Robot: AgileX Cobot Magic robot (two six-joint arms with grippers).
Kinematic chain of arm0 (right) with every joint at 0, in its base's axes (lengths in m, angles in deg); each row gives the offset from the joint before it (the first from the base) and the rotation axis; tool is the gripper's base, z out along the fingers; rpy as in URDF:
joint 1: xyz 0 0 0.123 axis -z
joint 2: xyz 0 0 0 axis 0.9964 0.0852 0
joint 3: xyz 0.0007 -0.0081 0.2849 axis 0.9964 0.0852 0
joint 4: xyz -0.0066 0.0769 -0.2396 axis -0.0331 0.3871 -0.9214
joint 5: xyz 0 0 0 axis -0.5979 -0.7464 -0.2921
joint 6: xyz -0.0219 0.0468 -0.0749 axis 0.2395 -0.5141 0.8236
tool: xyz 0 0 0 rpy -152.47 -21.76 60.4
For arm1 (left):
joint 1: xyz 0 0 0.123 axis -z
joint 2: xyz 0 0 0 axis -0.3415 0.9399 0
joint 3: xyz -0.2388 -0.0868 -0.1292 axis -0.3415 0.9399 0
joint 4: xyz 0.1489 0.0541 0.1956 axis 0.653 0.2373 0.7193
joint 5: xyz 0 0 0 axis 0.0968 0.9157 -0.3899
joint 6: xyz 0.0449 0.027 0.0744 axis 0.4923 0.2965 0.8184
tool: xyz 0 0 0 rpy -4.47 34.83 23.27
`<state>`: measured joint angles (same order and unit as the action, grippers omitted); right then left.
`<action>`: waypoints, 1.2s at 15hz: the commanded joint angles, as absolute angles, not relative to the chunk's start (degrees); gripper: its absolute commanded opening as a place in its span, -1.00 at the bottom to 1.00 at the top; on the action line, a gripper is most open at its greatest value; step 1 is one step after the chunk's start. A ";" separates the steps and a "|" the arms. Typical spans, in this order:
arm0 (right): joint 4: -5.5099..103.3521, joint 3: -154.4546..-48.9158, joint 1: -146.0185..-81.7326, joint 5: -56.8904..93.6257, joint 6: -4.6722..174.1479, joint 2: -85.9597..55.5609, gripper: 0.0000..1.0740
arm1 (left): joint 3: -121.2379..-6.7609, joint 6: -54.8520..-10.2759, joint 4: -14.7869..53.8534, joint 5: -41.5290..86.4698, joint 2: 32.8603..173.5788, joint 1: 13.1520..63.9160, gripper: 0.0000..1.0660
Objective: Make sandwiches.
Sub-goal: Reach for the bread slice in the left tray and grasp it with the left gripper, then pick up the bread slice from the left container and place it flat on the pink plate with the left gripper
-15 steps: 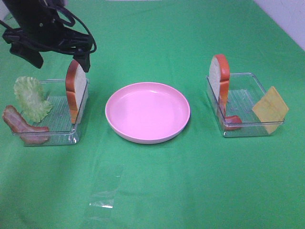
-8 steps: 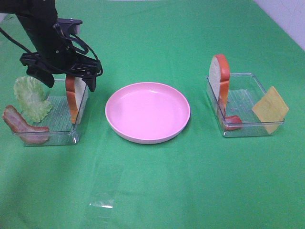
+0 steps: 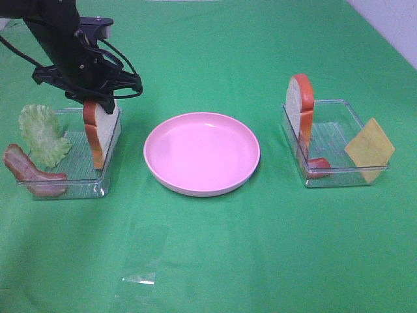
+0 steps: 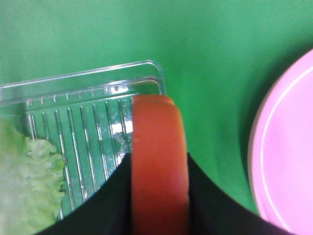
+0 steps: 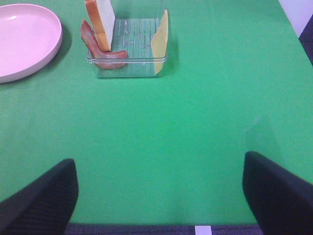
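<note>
My left gripper is shut on the top of a white bread slice with an orange crust, which stands on edge at the right end of the left clear tray. In the left wrist view the black fingers press both sides of the crust. A green lettuce leaf and a bacon strip lean at that tray's left end. The right tray holds another bread slice, a red slice and a yellow cheese square. My right gripper is open, far from its tray.
A round pink plate sits between the two trays on the green cloth. A small clear plastic sheet lies on the cloth in front of the plate. The table's white edge shows at the far right.
My left gripper came down over the left tray's bread slice and closed on its crust. The slice has shifted a little to the left. The right arm has not moved.
</note>
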<state>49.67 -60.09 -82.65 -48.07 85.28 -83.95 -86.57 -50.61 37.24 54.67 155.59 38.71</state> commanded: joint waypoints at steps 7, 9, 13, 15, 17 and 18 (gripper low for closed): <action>49.95 -59.97 -82.53 -47.84 85.28 -85.90 0.64 | -90.18 -51.19 38.67 65.04 154.16 38.94 -0.66; 49.95 -59.97 -82.53 -47.84 85.28 -85.90 0.64 | -93.85 -51.59 39.24 70.26 152.89 38.94 -0.66; 49.95 -59.97 -82.53 -47.84 85.28 -85.90 0.64 | -104.91 -53.94 37.41 79.54 149.34 38.94 -0.66; 49.95 -59.97 -82.53 -47.84 85.28 -85.90 0.64 | -107.66 -53.88 29.85 77.99 149.23 38.94 -0.66; 49.95 -59.97 -82.53 -47.84 85.28 -85.90 0.64 | -107.66 -52.50 22.51 74.90 149.63 39.16 -0.66; 49.95 -59.97 -82.53 -47.84 85.28 -85.90 0.64 | -107.66 -48.95 15.92 71.69 151.46 40.60 -0.66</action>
<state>49.67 -60.09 -82.65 -48.12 85.28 -83.95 -107.20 -49.70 17.87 72.66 151.35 40.20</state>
